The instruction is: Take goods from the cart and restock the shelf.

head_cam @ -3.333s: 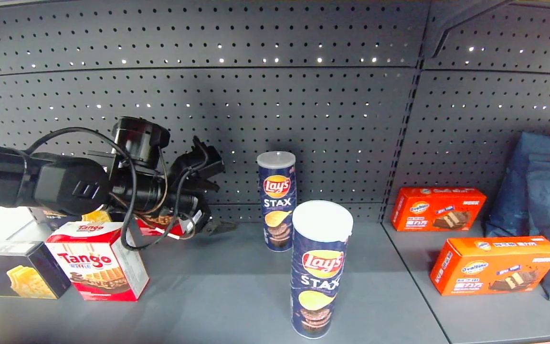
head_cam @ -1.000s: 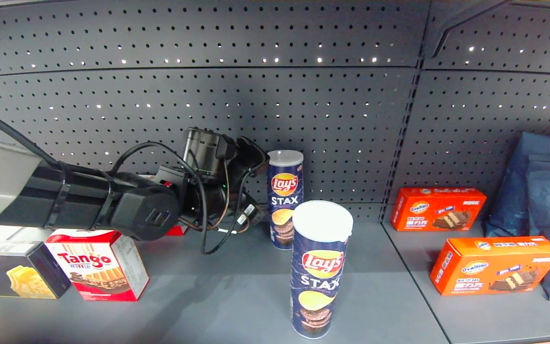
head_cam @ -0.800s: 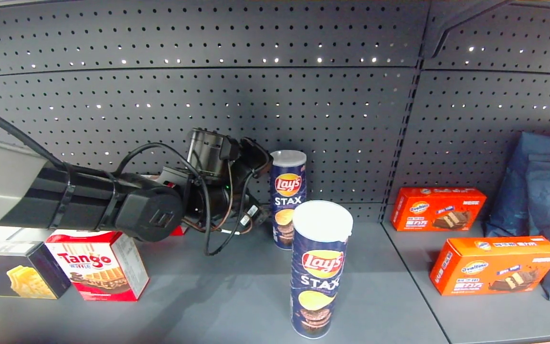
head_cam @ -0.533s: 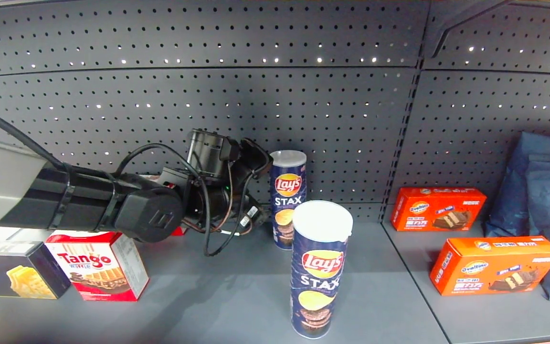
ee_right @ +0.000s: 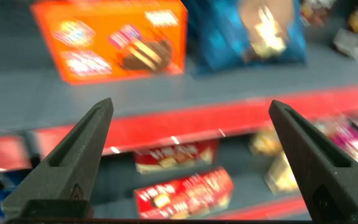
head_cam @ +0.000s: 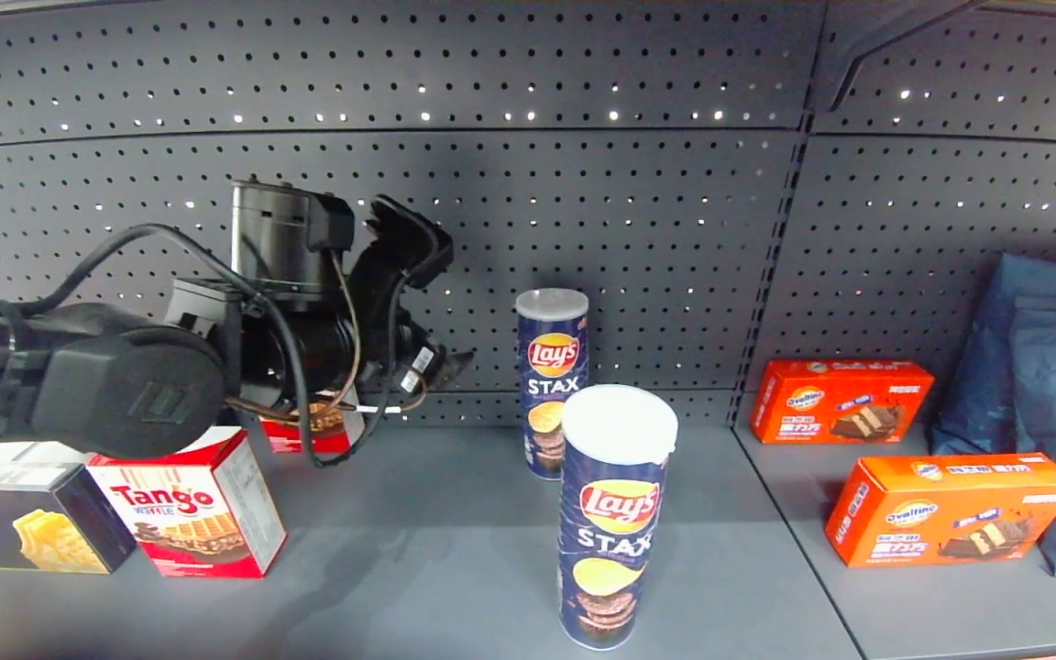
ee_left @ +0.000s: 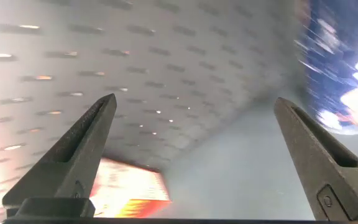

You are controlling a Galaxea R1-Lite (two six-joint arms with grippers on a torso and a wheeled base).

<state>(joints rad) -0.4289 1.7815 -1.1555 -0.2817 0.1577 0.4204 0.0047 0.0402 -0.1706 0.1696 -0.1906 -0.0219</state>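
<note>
Change: the left gripper [ee_left: 194,101] has let go of the rear chips can [head_cam: 551,380], pulled back toward the robot's left and risen. The can now stands a little more to the right than it did some seconds ago.
Task's thing: the rear can stands upright on the shelf [head_cam: 418,550], close to the perforated back wall. It is just behind the front chips can [head_cam: 618,513], and nothing touches it.
Left fingers: wide apart, with nothing between them, only the back wall beyond.
Right fingers: the right gripper [ee_right: 190,102] also has its fingers apart and holds nothing. It faces the front edge of the shelf with an orange box [ee_right: 110,37] and a blue bag [ee_right: 247,31], and a lower shelf with red packs.
Step in hand: to my judgement the placing of this can is finished and the arm is retreating.
Next move: the arm should draw out fully without brushing the red wafer box [head_cam: 193,513] below it, and then go to the cart for another item.
Hard to see: a second red box [head_cam: 308,431] is mostly covered by the left arm. In the left wrist view the can is only a blurred blue form at the edge. The dark blue bags [head_cam: 1050,385] are cut off by the border of the head view.
</note>
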